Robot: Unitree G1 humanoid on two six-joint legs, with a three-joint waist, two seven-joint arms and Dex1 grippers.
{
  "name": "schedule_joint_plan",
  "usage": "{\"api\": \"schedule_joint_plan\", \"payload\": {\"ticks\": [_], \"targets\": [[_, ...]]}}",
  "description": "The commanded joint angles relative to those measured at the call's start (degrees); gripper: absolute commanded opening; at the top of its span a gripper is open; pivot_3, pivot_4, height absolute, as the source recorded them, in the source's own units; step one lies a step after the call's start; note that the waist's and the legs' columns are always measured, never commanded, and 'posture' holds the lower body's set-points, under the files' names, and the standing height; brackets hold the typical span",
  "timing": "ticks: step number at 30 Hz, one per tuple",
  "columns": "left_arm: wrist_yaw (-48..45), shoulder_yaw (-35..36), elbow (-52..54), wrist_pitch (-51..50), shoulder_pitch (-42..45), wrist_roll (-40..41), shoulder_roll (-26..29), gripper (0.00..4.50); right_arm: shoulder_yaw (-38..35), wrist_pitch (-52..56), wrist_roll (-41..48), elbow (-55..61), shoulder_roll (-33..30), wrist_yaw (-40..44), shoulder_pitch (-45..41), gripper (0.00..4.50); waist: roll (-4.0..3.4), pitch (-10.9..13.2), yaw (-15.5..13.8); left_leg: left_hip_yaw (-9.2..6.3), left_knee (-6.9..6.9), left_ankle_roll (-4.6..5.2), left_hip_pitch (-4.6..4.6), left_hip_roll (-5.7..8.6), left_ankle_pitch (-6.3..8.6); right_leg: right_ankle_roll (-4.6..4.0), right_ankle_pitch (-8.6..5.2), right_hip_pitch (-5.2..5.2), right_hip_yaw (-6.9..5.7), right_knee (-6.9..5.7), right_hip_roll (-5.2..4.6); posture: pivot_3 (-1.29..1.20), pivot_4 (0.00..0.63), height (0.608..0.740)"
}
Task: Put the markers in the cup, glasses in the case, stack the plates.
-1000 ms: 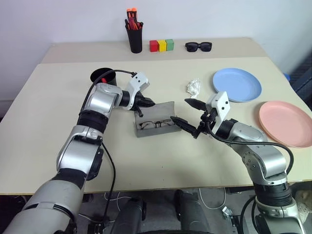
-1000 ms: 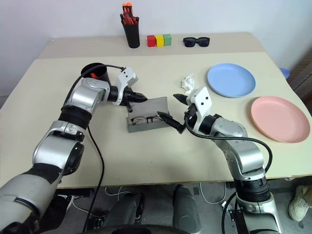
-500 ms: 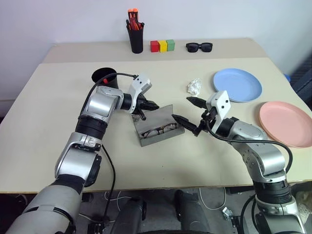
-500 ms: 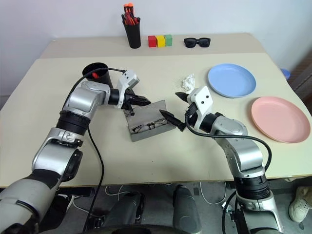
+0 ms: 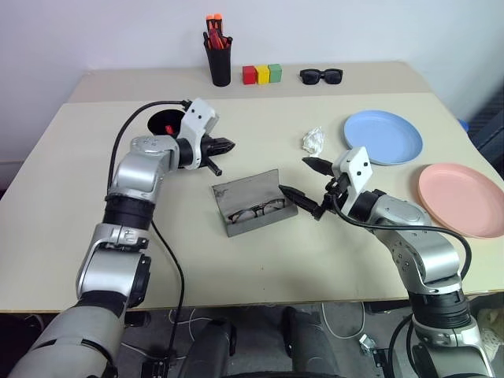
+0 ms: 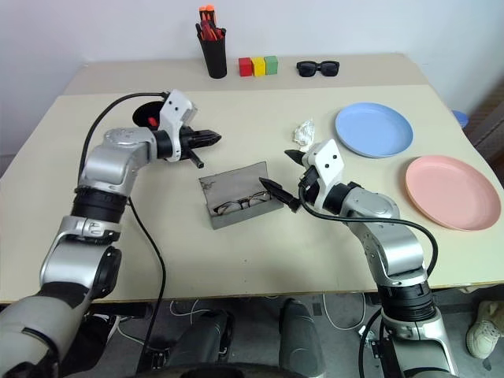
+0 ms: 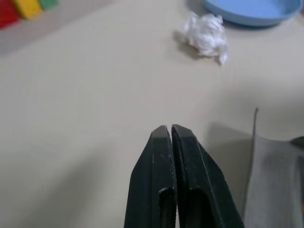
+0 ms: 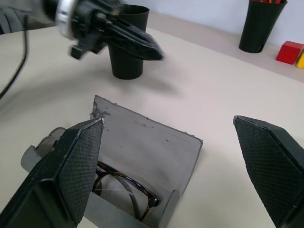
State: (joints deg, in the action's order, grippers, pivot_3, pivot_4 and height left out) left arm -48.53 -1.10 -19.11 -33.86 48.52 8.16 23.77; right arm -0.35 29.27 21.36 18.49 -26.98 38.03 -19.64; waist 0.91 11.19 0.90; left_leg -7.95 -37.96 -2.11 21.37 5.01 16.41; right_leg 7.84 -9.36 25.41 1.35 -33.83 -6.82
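The left claw (image 5: 224, 145) has drawn back from the case (image 5: 253, 203) toward the cup (image 5: 168, 124), fingers pressed together on nothing. The case lies open mid-surface, glasses (image 5: 256, 211) inside, likely ready for closing. The right claw (image 5: 305, 189) hangs beside it, spread wide. A red marker barely shows in the cup; the plates (image 5: 383, 135) sit unstacked.

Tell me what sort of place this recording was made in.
Most likely an indoor lab or test room set up for tabletop tidying: a plain beige table against a bare white wall, sparsely laid with a pen holder, coloured blocks and two plastic plates.
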Motion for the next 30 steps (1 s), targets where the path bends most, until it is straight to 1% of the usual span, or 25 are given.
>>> {"api": "schedule_joint_plan", "payload": {"ticks": [1, 6, 10, 14, 20, 24, 30], "targets": [[1.52, 3.56, 7.5, 0.08, -4.51, 3.45, 0.49, 0.07, -0.33, -1.74, 0.04, 0.77, -0.24, 0.2, -1.07, 4.5, 0.0, 0.0, -0.04, -0.01, -0.01, 0.0, 0.0, 0.0, 0.0, 0.0, 0.0, 0.0, 0.0, -0.03, 0.0, 0.0, 0.15, 0.74], [4.44, 8.99, 12.3, 2.98, -11.76, 7.33, 0.56, 0.07, 0.06, -2.47, -0.54, 0.02, -0.35, 0.66, -1.37, 4.5, 0.0, 0.0, -0.17, -0.01, -0.06, -0.01, -0.01, 0.0, -0.01, -0.01, 0.0, 0.0, 0.01, -0.09, 0.0, 0.0, 0.15, 0.74], [2.53, 10.31, 15.25, 6.49, -17.69, 9.3, 1.87, 0.07, 0.2, -2.81, -0.69, -0.35, -0.37, 0.84, -1.49, 4.5, 0.0, 0.0, -0.14, -0.01, -0.05, -0.01, -0.03, 0.0, 0.0, -0.02, -0.01, 0.0, 0.01, -0.09, 0.0, 0.0, 0.15, 0.74], [1.85, 13.12, 13.87, 7.06, -20.7, 13.15, 1.67, 0.07, 0.38, -3.04, -0.88, -0.65, -0.41, 0.9, -1.69, 4.5, 0.0, 0.0, -0.25, -0.01, -0.05, -0.02, -0.03, 0.0, -0.01, -0.02, -0.01, 0.0, 0.02, -0.1, 0.0, 0.0, 0.15, 0.74], [2.53, 14.1, 5.52, 11.7, -21.01, 14.29, -0.23, 0.07, 1.02, -3.64, -1.4, -0.93, -0.19, 0.69, -1.91, 4.5, 0.0, -0.01, -0.24, 0.0, -0.06, -0.02, -0.05, 0.0, -0.01, -0.03, 0.0, -0.02, 0.02, -0.1, 0.0, 0.0, 0.15, 0.74], [4.0, 12.71, -0.14, 15.48, -19.29, 12.77, -2.05, 0.07, 0.95, -3.62, -1.68, -0.71, -0.28, 0.58, -1.73, 4.5, 0.0, -0.01, -0.31, 0.0, -0.06, -0.02, -0.04, 0.0, -0.01, -0.03, 0.0, -0.02, 0.01, -0.09, 0.0, 0.0, 0.15, 0.74], [1.84, 10.92, -5.16, 14.61, -17.25, 13.81, -3.81, 0.07, 1.07, -3.47, -2.16, 0.19, -0.38, 0.08, -1.34, 4.5, 0.02, -0.02, -0.22, 0.01, -0.06, -0.02, -0.04, 0.0, -0.01, -0.03, 0.0, -0.03, 0.02, -0.1, 0.0, 0.0, 0.15, 0.74]]}}
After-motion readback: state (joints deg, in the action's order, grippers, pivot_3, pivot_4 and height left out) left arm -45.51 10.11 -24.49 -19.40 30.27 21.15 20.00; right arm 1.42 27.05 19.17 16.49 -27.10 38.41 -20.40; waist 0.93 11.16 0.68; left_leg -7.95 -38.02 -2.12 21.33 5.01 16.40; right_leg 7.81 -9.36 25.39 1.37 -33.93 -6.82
